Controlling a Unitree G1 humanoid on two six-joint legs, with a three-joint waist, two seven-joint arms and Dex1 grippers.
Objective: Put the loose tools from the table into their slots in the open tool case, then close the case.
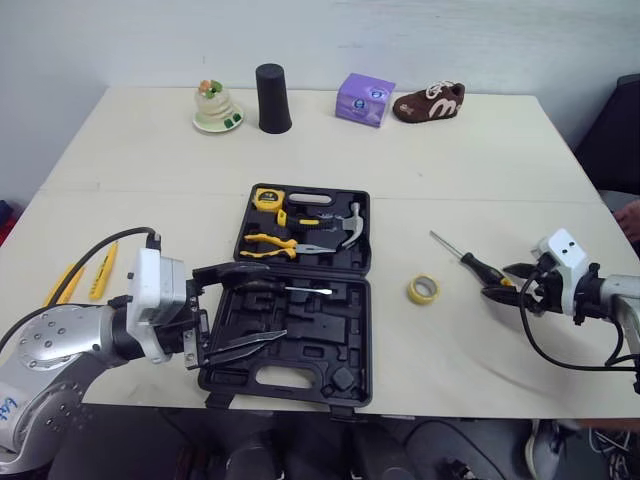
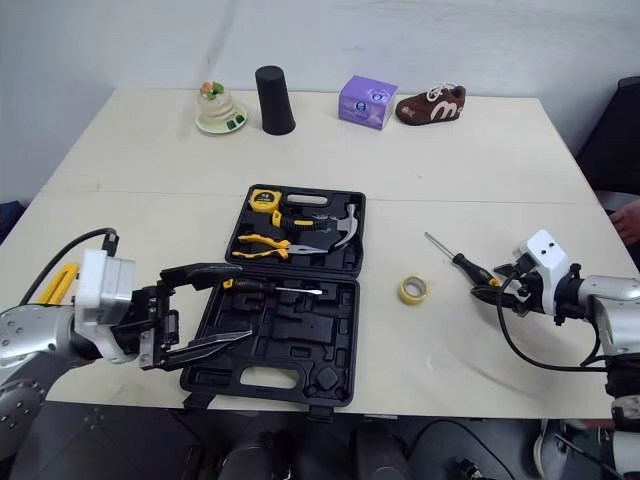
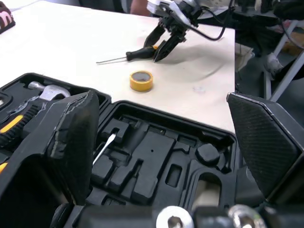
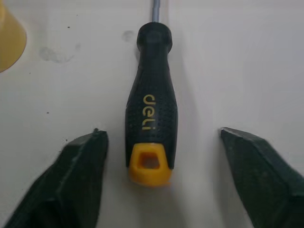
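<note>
Left eye view: the open tool case [image 1: 300, 310] sits mid-frame on the bench [image 1: 450, 160], with pliers [image 1: 268, 243], a hammer [image 1: 350, 228] and a tape measure [image 1: 266, 198] bedded in its upper half. The left gripper [image 1: 275, 300] hovers over the case's lower half, fingers spread wide and holding nothing. At the right of the frame a black-handled screwdriver [image 1: 470, 262] lies loose on the bench, with a yellow tape roll [image 1: 423, 289] near it on the case side. The right gripper [image 1: 498, 282] sits at the butt end of the handle.

Left wrist view: empty moulded slots show between the left arm's own fingers [image 3: 71, 137].

Right wrist view: the fingers [image 4: 71, 180] stand open on either side of the handle, touching nothing. Their tips are about level with the yellow butt cap.

The grasp looks imminent. The gripper should probably advance so the fingers close on the ribbed black grip rather than the cap. It should also keep the round handle centred, since it could roll or squirt free.
</note>
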